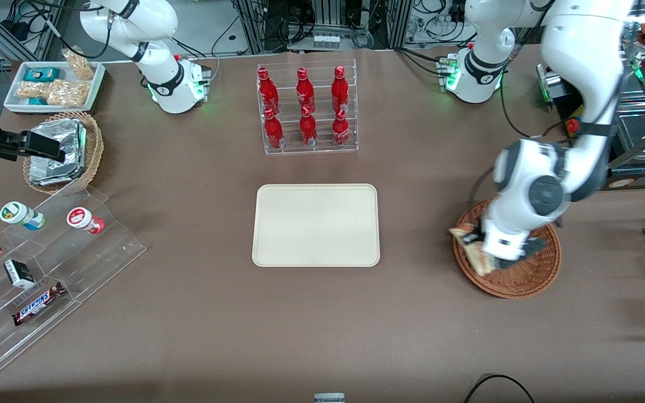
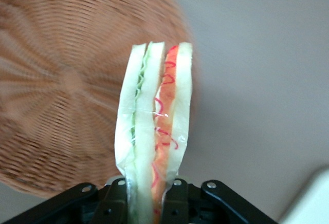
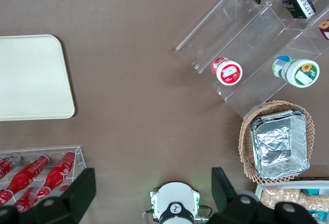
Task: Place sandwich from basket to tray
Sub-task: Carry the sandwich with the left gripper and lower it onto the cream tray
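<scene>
The sandwich [image 1: 471, 246] [image 2: 154, 131], a wedge of pale bread with green and red filling, is held upright in my gripper [image 1: 489, 254] [image 2: 146, 199], which is shut on its lower end. It hangs a little above the rim of the reddish-brown wicker basket [image 1: 524, 280] [image 2: 56, 95], on the side facing the tray. The cream-beige tray [image 1: 316, 224] lies flat at the table's middle with nothing on it; one corner of the tray [image 2: 311, 203] shows in the left wrist view. My arm hides part of the basket's inside.
A clear rack of red bottles [image 1: 307, 109] stands farther from the front camera than the tray. Toward the parked arm's end are a stepped acrylic shelf with snacks [image 1: 48, 268], a tan basket of foil packets [image 1: 62, 151] and a white snack tray [image 1: 54, 84].
</scene>
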### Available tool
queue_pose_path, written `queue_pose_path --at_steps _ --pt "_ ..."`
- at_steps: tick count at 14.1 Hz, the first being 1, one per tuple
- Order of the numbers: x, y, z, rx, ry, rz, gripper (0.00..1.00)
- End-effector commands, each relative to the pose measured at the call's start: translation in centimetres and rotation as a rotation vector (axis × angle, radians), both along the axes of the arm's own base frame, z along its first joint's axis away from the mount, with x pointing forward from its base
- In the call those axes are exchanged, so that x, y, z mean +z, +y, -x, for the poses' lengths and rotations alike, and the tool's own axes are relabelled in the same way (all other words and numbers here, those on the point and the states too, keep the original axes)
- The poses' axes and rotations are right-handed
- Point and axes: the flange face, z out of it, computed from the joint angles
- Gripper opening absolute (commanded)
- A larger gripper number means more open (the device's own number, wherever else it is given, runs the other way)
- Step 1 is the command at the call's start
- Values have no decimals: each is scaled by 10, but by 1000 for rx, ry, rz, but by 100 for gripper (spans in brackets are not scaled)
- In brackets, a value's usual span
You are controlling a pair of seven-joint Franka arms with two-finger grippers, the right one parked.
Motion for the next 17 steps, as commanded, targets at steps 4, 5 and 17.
queue_pose_path --at_steps 4,5,17 --pt "5 -186 43 -246 -30 25 17" --pt "-5 -218 49 -273 -22 36 19" --pt "-71 -365 111 -314 2 39 45"
